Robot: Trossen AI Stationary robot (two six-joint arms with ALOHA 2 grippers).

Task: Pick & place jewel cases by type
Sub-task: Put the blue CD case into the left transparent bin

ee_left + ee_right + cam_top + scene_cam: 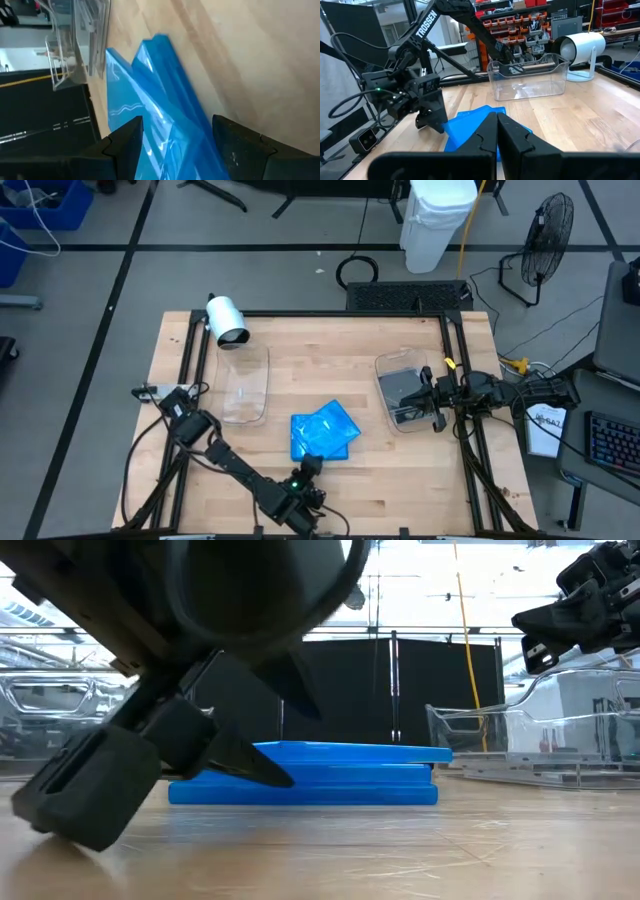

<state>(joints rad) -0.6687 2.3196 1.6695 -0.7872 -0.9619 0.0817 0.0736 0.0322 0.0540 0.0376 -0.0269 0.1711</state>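
Several bright blue jewel cases (323, 435) lie in a loose, fanned stack (330, 775) flat on the wooden table, near its middle. My left gripper (308, 468) is low at the stack's near edge, slanting down, open, with its two fingers on either side of the stack's near corner (170, 140). Dark grey jewel cases (405, 395) lie inside the clear right tub (388, 365). My right gripper (497, 135) is shut on nothing and hovers level over that tub's right side (432, 398). My left gripper stands open around the near corner of the blue stack (165, 125), coming from the table's near side and slanting down. One fingertip (270, 772) sits right at the stack's side; I cannot tell whether it touches.
A clear tub (245, 385) with nothing visible inside it stands left of the blue stack. A white cylindrical device (228, 320) stands at the far left of the table. Bare wood lies between the stack and the right tub (540, 740).
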